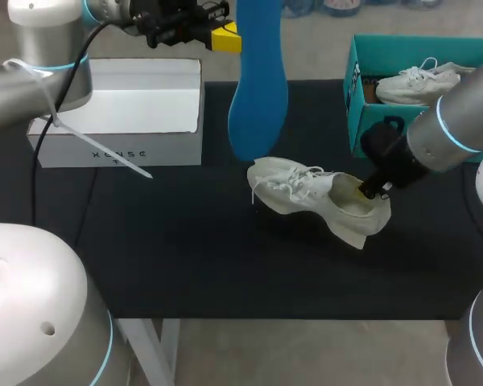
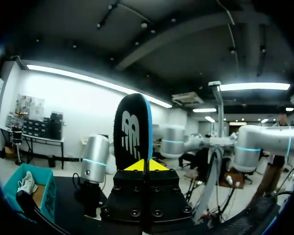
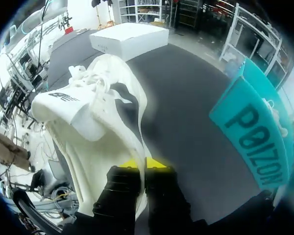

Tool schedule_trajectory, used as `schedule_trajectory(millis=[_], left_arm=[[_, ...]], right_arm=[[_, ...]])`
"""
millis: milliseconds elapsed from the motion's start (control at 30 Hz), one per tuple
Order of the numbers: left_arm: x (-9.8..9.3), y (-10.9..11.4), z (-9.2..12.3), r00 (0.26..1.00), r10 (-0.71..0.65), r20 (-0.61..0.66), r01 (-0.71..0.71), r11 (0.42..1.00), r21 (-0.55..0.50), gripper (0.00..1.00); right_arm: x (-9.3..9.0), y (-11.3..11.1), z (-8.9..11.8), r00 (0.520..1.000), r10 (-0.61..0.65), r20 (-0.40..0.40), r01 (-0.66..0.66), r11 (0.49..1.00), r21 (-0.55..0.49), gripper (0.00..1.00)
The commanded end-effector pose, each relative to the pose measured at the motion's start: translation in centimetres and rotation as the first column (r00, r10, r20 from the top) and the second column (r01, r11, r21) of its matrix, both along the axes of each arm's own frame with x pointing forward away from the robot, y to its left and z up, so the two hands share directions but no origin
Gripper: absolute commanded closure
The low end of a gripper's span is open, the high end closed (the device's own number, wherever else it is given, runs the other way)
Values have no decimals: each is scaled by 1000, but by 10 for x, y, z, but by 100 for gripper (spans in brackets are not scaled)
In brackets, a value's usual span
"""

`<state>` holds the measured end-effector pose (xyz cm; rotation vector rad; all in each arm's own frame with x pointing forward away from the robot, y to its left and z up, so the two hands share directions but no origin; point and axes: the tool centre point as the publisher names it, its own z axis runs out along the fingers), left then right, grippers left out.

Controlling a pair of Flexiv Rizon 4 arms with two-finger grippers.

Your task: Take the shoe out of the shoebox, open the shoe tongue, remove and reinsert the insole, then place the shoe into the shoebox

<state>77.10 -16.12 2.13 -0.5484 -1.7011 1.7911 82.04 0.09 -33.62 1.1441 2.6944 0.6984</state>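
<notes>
Two grippers are clamped, left gripper (image 1: 227, 38) on the raised blue insole (image 1: 258, 88), right gripper (image 3: 145, 164) on the heel of the shoe (image 1: 306, 189), white box (image 1: 137, 104) and teal shoebox (image 1: 419, 44) set behind.

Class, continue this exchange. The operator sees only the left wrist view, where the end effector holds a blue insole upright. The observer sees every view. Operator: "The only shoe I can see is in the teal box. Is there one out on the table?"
Observer: Yes. A white shoe lies on the dark mat, just in front of the teal shoebox.
Operator: Is anything holding it?
Observer: The right end effector is shut on its heel rim.
Operator: Where is my insole relative to it?
Observer: In the head view, the insole hangs from the left end effector, and its lower end lines up over the shoe's toe. I cannot tell how high above it is.
</notes>
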Motion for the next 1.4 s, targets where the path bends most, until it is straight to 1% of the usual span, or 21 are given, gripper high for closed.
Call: schedule_trajectory(millis=[33,233,300,333,400,467,567,633,700,767,800,867,933,1000,1067,1133,1333,1367,1400], left_arm=[[-1,0,0,1000,3,0,-3,1000,0,100],[-1,0,0,1000,3,0,-3,1000,0,100],[-1,0,0,1000,3,0,-3,1000,0,100],[-1,0,0,1000,3,0,-3,1000,0,100],[-1,0,0,1000,3,0,-3,1000,0,100],[-1,0,0,1000,3,0,-3,1000,0,100],[-1,0,0,1000,3,0,-3,1000,0,100],[-1,0,0,1000,3,0,-3,1000,0,100],[-1,0,0,1000,3,0,-3,1000,0,100],[-1,0,0,1000,3,0,-3,1000,0,100],[-1,0,0,1000,3,0,-3,1000,0,100],[-1,0,0,1000,3,0,-3,1000,0,100],[-1,0,0,1000,3,0,-3,1000,0,100],[-1,0,0,1000,3,0,-3,1000,0,100],[-1,0,0,1000,3,0,-3,1000,0,100],[-1,0,0,1000,3,0,-3,1000,0,100],[-1,0,0,1000,3,0,-3,1000,0,100],[-1,0,0,1000,3,0,-3,1000,0,100],[-1,0,0,1000,3,0,-3,1000,0,100]], right_arm=[[-8,-2,-1,874,-486,-16,474,844,251,100],[-8,-2,-1,874,-486,-16,474,844,251,100],[-19,0,6,836,-547,-39,544,817,190,100],[-25,1,10,803,-594,-51,593,786,173,100],[-38,5,18,771,-634,-60,636,760,133,100],[-51,10,25,738,-670,-77,674,728,127,100],[-67,18,33,728,-681,-86,685,716,134,100],[-75,23,34,728,-676,-116,686,716,130,100],[-81,27,31,727,-675,-122,686,720,101,100],[-85,30,28,729,-669,-143,683,724,96,100],[-85,31,26,725,-674,-140,687,721,89,100],[-85,33,19,713,-683,-161,699,710,83,100],[-83,35,12,703,-694,-154,709,702,75,100],[-82,39,6,698,-695,-173,713,696,85,100],[-81,44,2,697,-703,-142,716,694,78,100],[-79,48,-2,691,-710,-137,722,687,80,100],[-71,56,-21,656,-751,-74,754,651,84,100],[-70,58,-26,654,-753,-72,757,649,82,100],[-69,59,-30,646,-758,-89,763,640,88,100]])
